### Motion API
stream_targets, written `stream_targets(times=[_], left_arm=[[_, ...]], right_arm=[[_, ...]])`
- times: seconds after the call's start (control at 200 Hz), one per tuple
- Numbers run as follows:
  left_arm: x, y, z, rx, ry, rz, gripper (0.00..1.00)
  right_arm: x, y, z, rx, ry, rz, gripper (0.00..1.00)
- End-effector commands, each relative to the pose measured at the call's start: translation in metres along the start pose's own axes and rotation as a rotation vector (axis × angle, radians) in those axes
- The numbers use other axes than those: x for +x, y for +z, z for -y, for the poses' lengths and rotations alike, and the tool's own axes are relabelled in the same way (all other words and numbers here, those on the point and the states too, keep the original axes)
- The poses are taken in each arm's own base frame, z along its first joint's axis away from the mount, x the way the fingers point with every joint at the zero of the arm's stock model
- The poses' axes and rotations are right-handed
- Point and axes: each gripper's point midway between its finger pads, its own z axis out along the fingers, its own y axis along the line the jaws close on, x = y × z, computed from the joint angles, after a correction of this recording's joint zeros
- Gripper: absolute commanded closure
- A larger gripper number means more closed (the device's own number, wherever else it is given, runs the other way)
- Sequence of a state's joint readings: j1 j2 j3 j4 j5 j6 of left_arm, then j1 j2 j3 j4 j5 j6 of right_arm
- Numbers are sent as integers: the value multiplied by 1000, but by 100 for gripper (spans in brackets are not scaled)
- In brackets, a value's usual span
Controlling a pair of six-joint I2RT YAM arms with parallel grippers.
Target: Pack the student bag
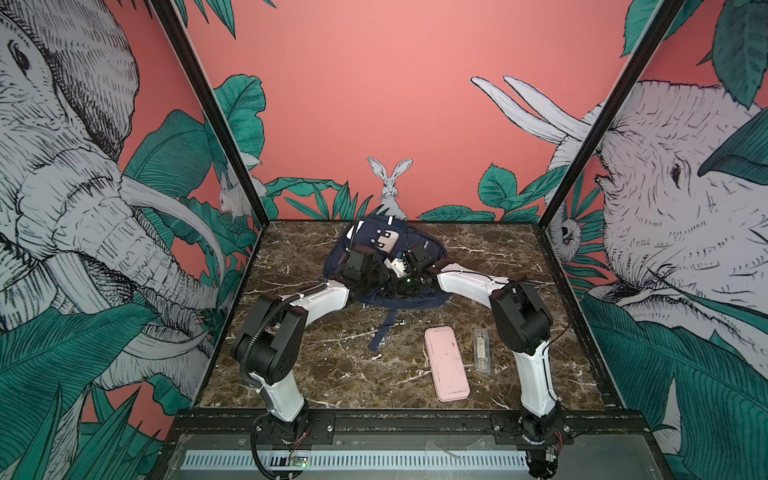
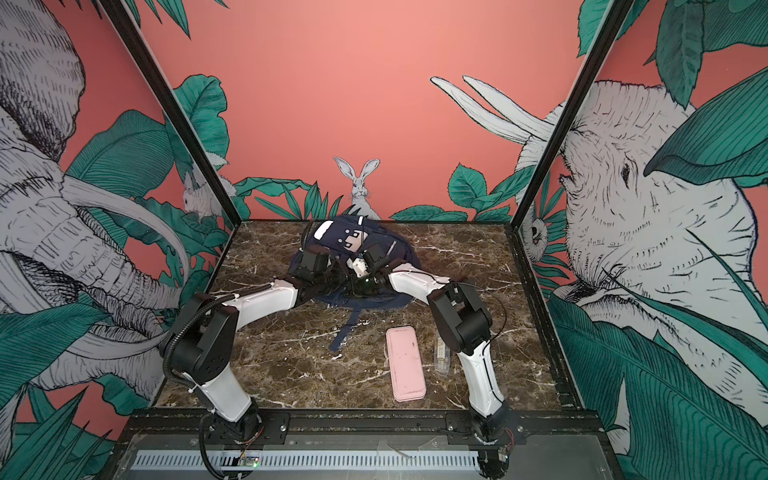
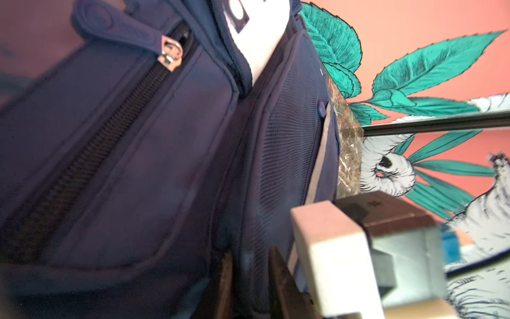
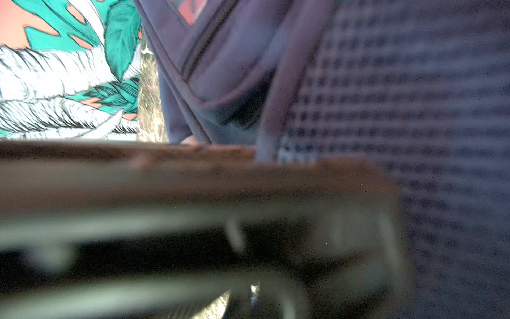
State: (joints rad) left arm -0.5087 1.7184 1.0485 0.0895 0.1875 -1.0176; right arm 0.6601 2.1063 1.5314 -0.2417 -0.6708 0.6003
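Note:
The student bag (image 1: 374, 241) (image 2: 336, 241), navy with white patches, lies at the back middle of the marble table, and both arms reach onto it. In the left wrist view the bag (image 3: 138, 165) fills the left and middle of the picture, with a zip track and its metal pull (image 3: 169, 55). My left gripper (image 3: 252, 256) has its two dark fingers slightly apart, with a fold of the bag's navy mesh between them. My right gripper (image 1: 399, 266) sits close beside it on the bag. In the right wrist view mesh and a zipped flap of the bag (image 4: 414, 110) show, and a blurred dark bar hides the jaws.
A pink pencil case (image 1: 446, 363) (image 2: 405, 363) lies flat at the front right of the table. A small clear packet (image 1: 481, 351) (image 2: 441, 355) lies just to its right, near the right arm's base. A bag strap (image 1: 384, 328) trails toward the front.

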Motion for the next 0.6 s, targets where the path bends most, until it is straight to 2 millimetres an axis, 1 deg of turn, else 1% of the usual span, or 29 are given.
stream_targets(times=[0.0,0.075,0.19,0.29,0.415,0.49,0.595], left_arm=[[-9,-27,14,-4,88,2,66],[-20,-41,-1,-45,108,31,61],[-38,-61,-31,-130,122,82,60],[-45,-65,-56,-196,119,79,60],[-42,-58,-76,-235,118,47,60],[-31,-45,-82,-233,110,-18,61],[-11,-24,-90,-225,62,-123,64]], right_arm=[[-17,-16,-15,-62,-19,73,100],[-15,-18,-10,-58,-14,70,100],[-13,-17,-7,-60,-10,64,100],[-16,-12,-10,-73,-3,64,100],[-22,-1,-24,-96,-20,51,100],[-26,7,-35,-106,-37,41,100],[-30,22,-46,-118,-41,27,100]])
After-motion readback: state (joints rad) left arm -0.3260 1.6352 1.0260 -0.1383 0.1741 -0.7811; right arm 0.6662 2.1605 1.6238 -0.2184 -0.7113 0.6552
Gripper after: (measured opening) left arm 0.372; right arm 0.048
